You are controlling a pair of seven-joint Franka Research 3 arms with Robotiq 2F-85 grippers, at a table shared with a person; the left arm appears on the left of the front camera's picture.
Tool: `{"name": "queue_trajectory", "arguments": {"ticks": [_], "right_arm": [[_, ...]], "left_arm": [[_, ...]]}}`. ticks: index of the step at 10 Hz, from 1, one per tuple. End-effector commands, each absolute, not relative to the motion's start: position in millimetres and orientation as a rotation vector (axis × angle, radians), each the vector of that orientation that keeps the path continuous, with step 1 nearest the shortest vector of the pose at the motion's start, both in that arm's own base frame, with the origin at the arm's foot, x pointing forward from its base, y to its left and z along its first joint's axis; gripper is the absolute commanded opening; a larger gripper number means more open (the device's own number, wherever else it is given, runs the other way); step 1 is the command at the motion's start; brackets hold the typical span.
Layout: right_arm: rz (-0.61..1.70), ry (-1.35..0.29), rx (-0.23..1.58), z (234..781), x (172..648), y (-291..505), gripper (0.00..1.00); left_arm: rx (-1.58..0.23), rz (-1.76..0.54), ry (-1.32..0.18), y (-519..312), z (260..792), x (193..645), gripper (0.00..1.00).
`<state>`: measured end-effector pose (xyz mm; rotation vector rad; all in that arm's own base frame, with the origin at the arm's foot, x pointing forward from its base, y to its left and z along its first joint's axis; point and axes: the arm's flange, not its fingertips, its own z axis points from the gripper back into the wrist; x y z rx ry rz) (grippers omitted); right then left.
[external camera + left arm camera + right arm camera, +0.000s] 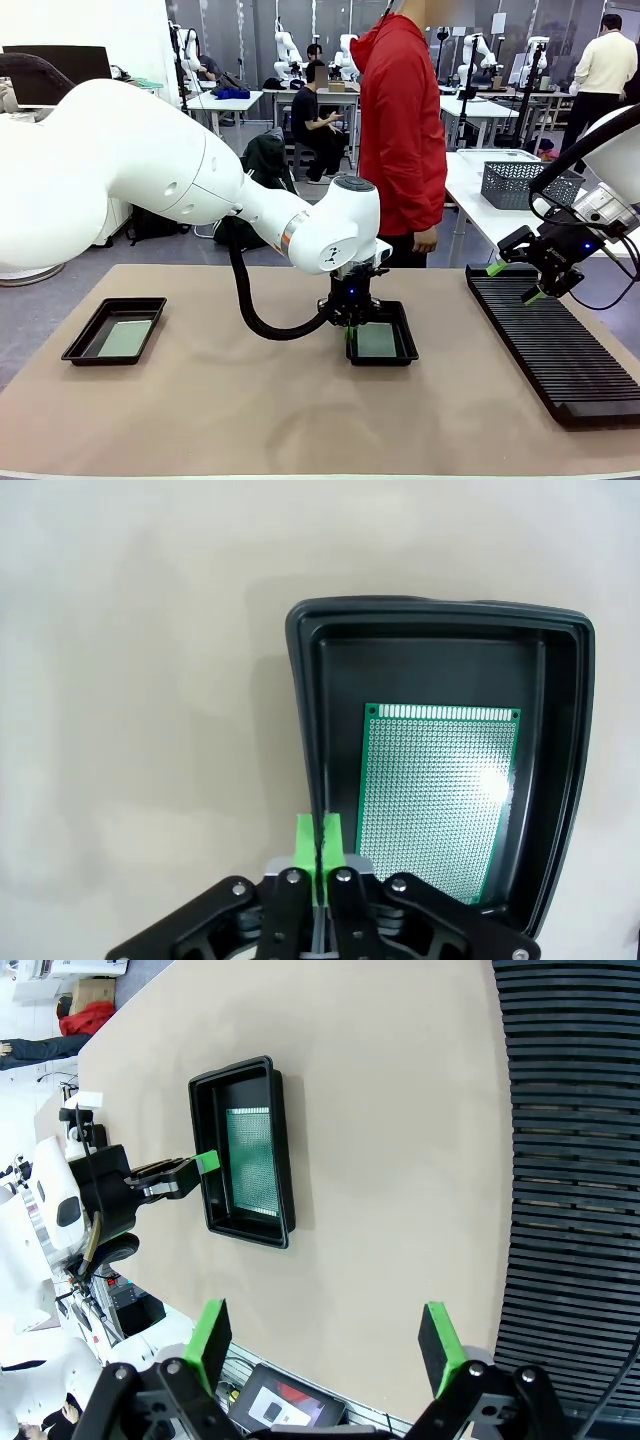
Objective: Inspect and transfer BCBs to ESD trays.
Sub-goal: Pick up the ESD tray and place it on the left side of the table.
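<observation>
Two black ESD trays lie on the tan table. The middle tray (404, 352) (300, 680) (240, 1068) holds a green BCB (377, 340) (440, 800) (250, 1160) flat on its floor. The left tray (82, 345) holds another BCB (125, 338). My left gripper (350, 318) (320, 845) (205, 1163) is shut, its green pads pinching the middle tray's left rim between them. My right gripper (520, 280) (325, 1330) hangs open and empty above the slotted rack's far end.
A long black ribbed rack (560, 345) (570, 1160) runs along the table's right side. A grey wire-mesh basket (515, 183) stands on a white table behind it. A person in a red jacket (400, 130) stands at the far edge, just behind the middle tray.
</observation>
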<state>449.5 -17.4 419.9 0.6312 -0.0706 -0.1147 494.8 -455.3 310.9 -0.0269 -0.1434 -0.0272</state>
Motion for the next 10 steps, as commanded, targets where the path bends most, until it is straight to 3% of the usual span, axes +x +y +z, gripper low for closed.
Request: {"name": "queue_trajectory", "arguments": {"ticks": [1,6,10], "right_arm": [[-0.133,-0.071,0.623,420.8,448.5,-15.9,1.00],[-0.133,-0.071,0.623,420.8,448.5,-15.9,1.00],[-0.133,-0.071,0.623,420.8,448.5,-15.9,1.00]], "left_arm": [[-0.024,-0.032,-0.147,-455.0,310.7,494.9,0.00],[-0.027,-0.027,-0.143,-455.3,310.9,494.8,0.03],[-0.139,-0.008,-0.117,-422.3,330.1,504.6,0.03]]}}
